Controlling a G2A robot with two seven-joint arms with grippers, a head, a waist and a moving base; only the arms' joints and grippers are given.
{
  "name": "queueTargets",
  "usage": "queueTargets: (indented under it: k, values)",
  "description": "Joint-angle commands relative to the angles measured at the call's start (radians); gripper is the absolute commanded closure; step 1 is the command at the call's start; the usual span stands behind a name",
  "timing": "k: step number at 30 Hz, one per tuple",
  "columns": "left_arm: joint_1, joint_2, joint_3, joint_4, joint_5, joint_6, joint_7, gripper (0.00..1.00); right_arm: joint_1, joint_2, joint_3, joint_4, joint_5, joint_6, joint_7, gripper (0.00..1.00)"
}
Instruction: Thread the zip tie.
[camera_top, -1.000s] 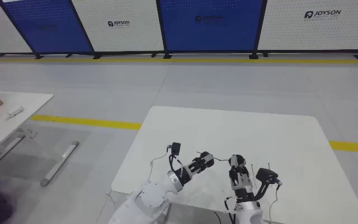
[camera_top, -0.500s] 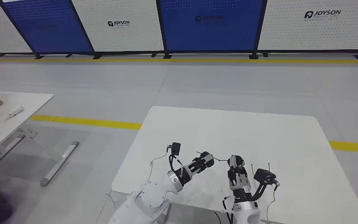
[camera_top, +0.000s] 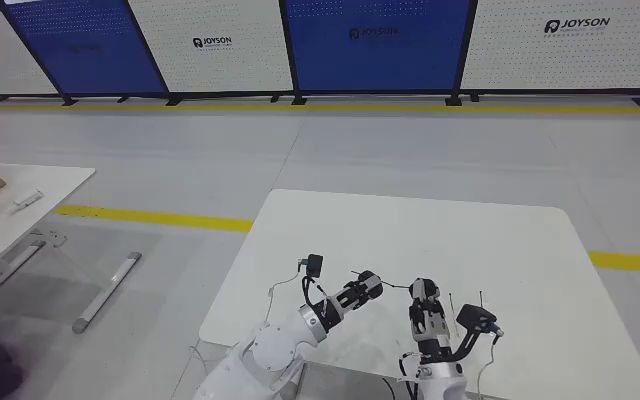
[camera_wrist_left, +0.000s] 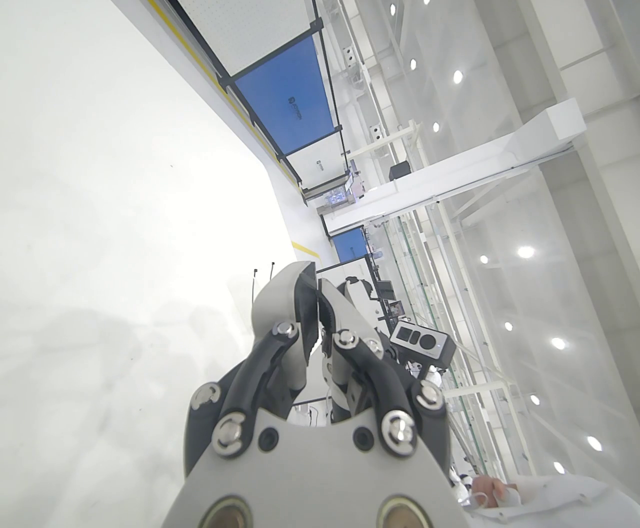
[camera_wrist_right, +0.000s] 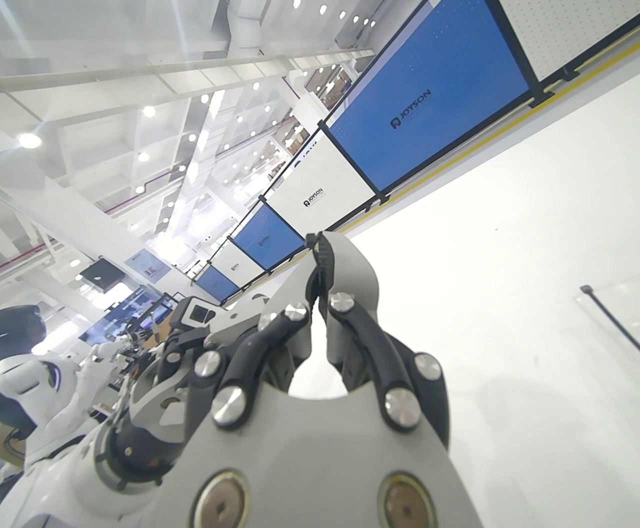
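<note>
With the left tool (camera_wrist_left: 317, 285) and right tool (camera_wrist_right: 320, 244) each clamped shut on the zip tie (camera_top: 396, 285), its threading looks unfinished.

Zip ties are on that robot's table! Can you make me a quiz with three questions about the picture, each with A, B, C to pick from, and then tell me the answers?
1. Where do the spare zip ties lie?
A. on the floor
B. on the white table
C. in a box

2. How many spare ones lie there?
A. two
B. five
C. ten

3. What is the right gripper doing?
A. gaping wide open
B. holding a cup
C. shut on a zip tie

Answers:
1 B, they rest flat on the tabletop.
2 A, two thin black strips lie side by side.
3 C, the tie's head sticks out of its closed grip.
</note>
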Motion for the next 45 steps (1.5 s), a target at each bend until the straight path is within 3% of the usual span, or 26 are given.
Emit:
queueTargets:
  k: [1,21,45]
  values:
    - [0.0,0.0,0.0,0.0,0.0,0.0,0.0,1.0,0.001,-0.001,0.0,0.001,0.0,0.0,-0.001,1.0]
    - [0.0,0.0,0.0,0.0,0.0,0.0,0.0,1.0,0.006,-0.011,-0.001,0.013,-0.005,0.01,0.012,1.0]
    - [0.0,0.0,0.0,0.0,0.0,0.0,0.0,1.0,-0.019,-0.014,0.015,-0.011,-0.02,-0.02,0.001,1.0]
